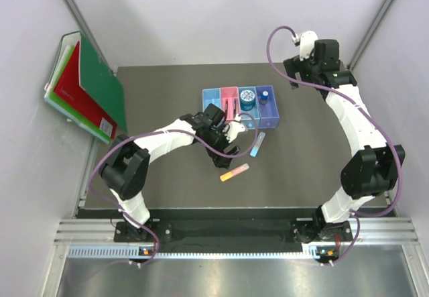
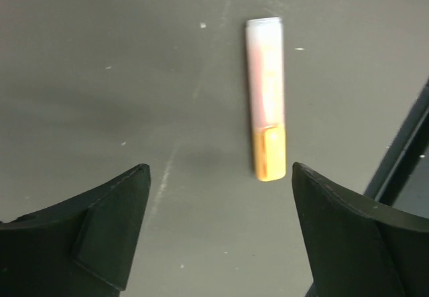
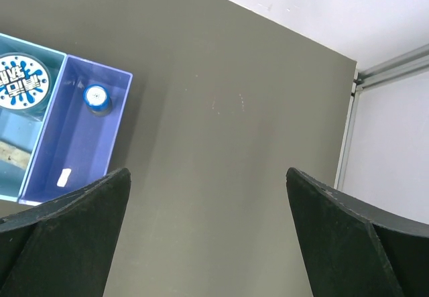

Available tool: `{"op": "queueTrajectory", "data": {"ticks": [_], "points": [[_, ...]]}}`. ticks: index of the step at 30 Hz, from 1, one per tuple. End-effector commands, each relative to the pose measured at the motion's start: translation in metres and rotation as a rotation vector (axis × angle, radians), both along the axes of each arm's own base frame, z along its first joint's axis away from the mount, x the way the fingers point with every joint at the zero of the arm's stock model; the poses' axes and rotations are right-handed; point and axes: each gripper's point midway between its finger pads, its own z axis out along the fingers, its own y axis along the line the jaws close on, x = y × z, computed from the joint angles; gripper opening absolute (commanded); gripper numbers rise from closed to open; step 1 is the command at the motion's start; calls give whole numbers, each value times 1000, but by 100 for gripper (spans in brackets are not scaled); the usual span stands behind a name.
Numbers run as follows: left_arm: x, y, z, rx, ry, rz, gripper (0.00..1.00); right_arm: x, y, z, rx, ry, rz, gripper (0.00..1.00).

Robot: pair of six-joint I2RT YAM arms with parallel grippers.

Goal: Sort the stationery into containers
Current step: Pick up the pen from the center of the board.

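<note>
Dark grey tabletop [image 1: 161, 102] lies between pale walls. Over it the left claw [image 2: 221, 176] hangs with its fingers spread wide and nothing between them. Ahead of those fingers, apart from them, the yellow-pink stick [image 2: 266, 99] lies flat on the tabletop, its yellow end toward the claw. Seen from above, this claw is at the near end of the bins; the light-blue stick [image 1: 257, 145] lies loose just to its right, near the violet bin [image 3: 117, 119].

The right claw [image 3: 208, 176] is just as wide and empty, held over the far right of the tabletop, well apart from the sticks. At the left of its view the violet bin holds the bottle [image 3: 98, 97], upright at the far end, and a small white bit [image 3: 65, 176] at the near end. The blue bin [image 3: 17, 129] beside it holds the tin [image 3: 20, 82]. Further left stand the pink bin [image 1: 229, 93] and the light-blue bin [image 1: 210, 102]. Green and red folders [image 1: 87, 86] lean at the left wall.
</note>
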Motion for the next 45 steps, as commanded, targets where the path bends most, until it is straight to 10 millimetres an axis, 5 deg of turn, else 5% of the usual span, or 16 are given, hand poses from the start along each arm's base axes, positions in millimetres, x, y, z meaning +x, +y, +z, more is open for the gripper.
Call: {"op": "queueTrajectory", "data": {"ticks": [1, 15, 20, 26, 37, 43, 45], "points": [[-20, -11, 13, -35, 23, -30, 92, -7, 4, 25, -13, -62, 20, 100], [-41, -34, -43, 124, 61, -84, 93, -5, 3, 29, -28, -78, 13, 100], [-33, -32, -64, 183, 57, -40, 91, -6, 3, 30, -14, -80, 8, 99], [-26, -22, -85, 284, 46, 23, 72, -5, 3, 39, -11, -101, 6, 99], [-43, -14, -109, 425, 4, 39, 65, 0, 5, 48, 6, -125, 7, 99], [-43, 4, -119, 510, -21, 65, 52, 0, 7, 49, 15, -127, 12, 99], [-43, 8, -121, 530, -23, 66, 40, 1, 7, 50, 20, -130, 8, 99]]}}
